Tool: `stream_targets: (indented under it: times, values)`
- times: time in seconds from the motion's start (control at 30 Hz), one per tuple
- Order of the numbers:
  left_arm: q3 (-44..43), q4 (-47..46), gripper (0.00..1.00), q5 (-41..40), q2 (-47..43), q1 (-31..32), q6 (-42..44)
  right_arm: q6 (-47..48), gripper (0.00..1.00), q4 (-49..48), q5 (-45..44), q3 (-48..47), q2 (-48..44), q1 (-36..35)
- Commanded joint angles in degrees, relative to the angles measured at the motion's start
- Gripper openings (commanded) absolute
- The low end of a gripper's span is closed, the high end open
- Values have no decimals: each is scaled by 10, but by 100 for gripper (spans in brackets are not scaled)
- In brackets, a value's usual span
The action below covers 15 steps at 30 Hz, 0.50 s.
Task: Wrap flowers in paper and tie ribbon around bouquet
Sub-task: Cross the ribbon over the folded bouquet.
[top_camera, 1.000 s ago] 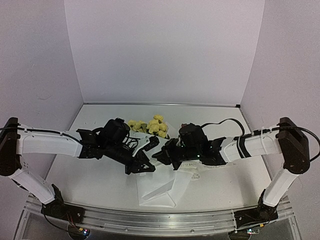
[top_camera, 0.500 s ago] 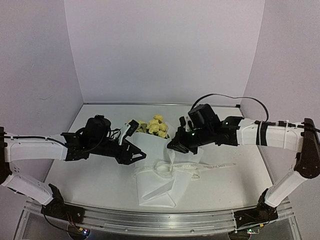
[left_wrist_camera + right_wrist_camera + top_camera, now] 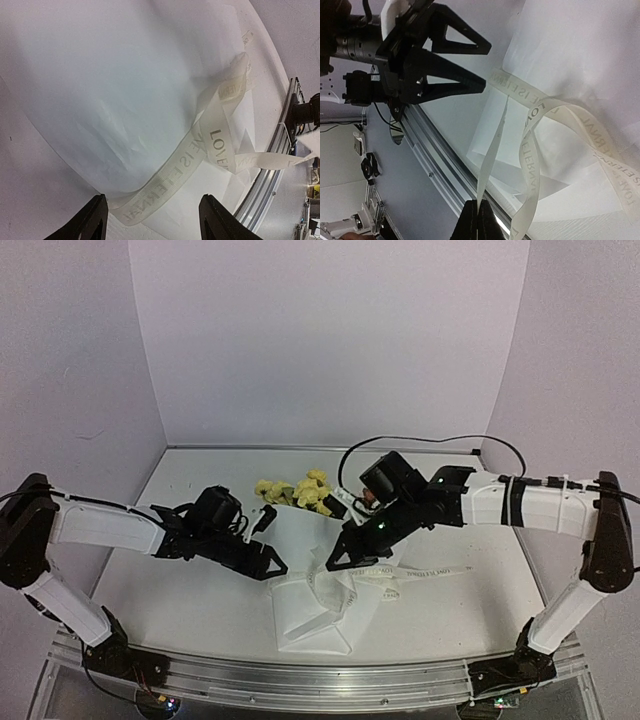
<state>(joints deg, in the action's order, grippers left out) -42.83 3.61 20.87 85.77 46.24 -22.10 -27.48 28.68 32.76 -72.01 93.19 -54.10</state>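
Observation:
The bouquet lies mid-table: yellow flowers (image 3: 300, 490) poke from the far end of a white paper (image 3: 310, 612) cone. The cream lettered ribbon (image 3: 420, 573) is looped round the cone's narrow part, with one tail lying off to the right. My left gripper (image 3: 268, 566) is open just left of the knot. In the left wrist view the ribbon (image 3: 175, 170) lies on the paper (image 3: 100, 100), beyond the spread fingers (image 3: 95, 220) and untouched. My right gripper (image 3: 477, 210) is shut on a thin ribbon strand (image 3: 492, 155) rising from the knot. The open left gripper (image 3: 487, 66) faces it.
The metal rail (image 3: 300, 680) runs along the table's near edge, close to the paper's lower corner. White walls enclose the table on the left, back and right. A black cable (image 3: 430, 440) arcs above the right arm.
My left gripper opened and let go of the ribbon, then drew away left. My right gripper swung out right and returned lower, still pinching the ribbon.

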Motion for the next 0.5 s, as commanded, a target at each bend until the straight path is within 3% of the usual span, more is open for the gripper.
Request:
stream_targets:
  times: [0.0,0.17,0.47]
  values:
    - [-46,26,67,0,36,2,-1,35,0,9,45,-24,24,-20]
    - [-66,44,68,-7,57,3,9,31,0,-12,62,-26,41,-35]
    - [-77,70,55,10,68,7,28,16,0,-26,81,-31,72,-40]
